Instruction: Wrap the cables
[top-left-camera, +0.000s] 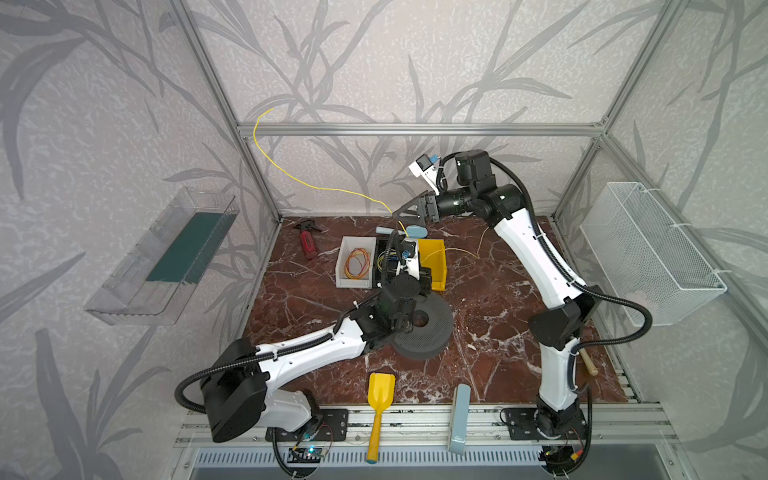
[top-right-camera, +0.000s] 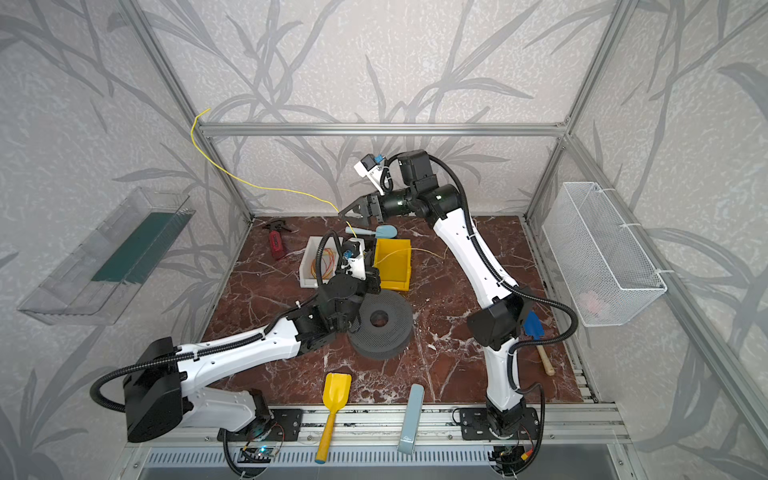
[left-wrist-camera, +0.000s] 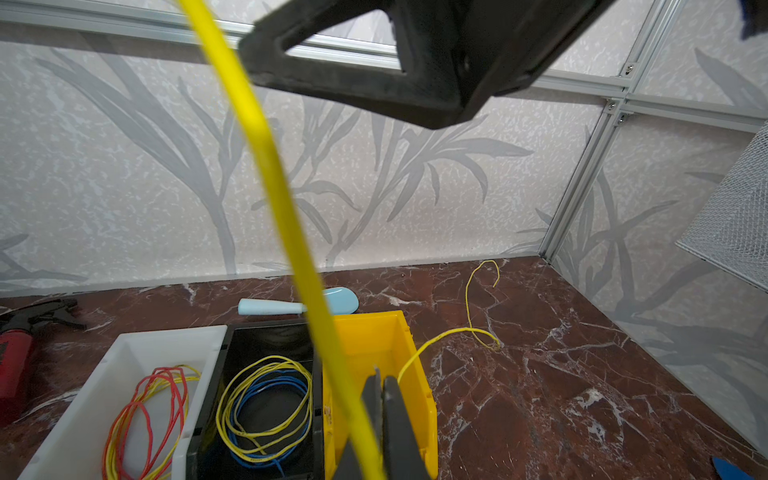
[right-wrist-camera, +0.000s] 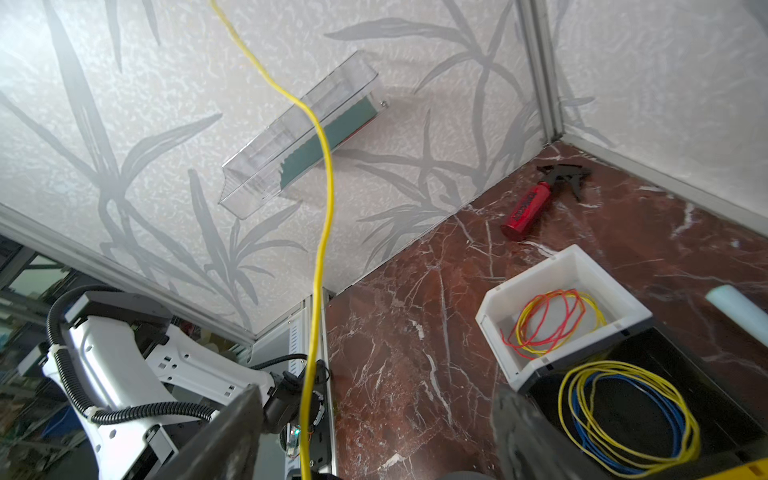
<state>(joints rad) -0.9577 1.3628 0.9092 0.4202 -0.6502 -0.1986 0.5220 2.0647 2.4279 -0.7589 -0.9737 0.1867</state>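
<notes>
One pale-yellow wire (left-wrist-camera: 282, 208) is clamped in the fully closed left gripper (left-wrist-camera: 380, 374) at the yellow bin (left-wrist-camera: 374, 336). It rises between the wide-apart fingers of the right gripper (right-wrist-camera: 378, 392), which grips nothing, and arcs toward the rear frame. Its tail lies on the table (left-wrist-camera: 540, 374).
</notes>
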